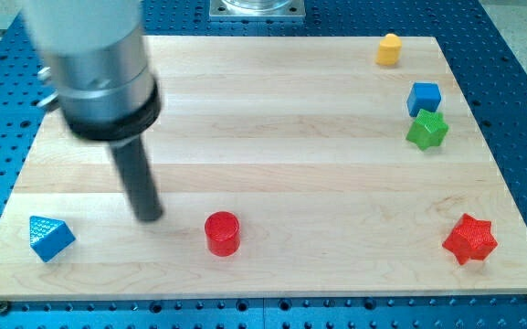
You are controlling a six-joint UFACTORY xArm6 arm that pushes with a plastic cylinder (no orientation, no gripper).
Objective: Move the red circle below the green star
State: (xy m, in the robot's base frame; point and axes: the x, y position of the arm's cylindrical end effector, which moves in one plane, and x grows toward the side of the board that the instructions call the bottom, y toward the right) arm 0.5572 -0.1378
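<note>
The red circle lies near the bottom of the wooden board, left of centre. The green star sits at the right side, just below and touching the blue cube. My tip rests on the board to the left of the red circle, a short gap apart, and right of the blue triangle. The arm's grey body hides the upper left of the board.
A yellow block stands at the top right. A red star lies at the bottom right. The board's edges meet a blue perforated table. The green circle and yellow hexagon seen earlier are hidden behind the arm.
</note>
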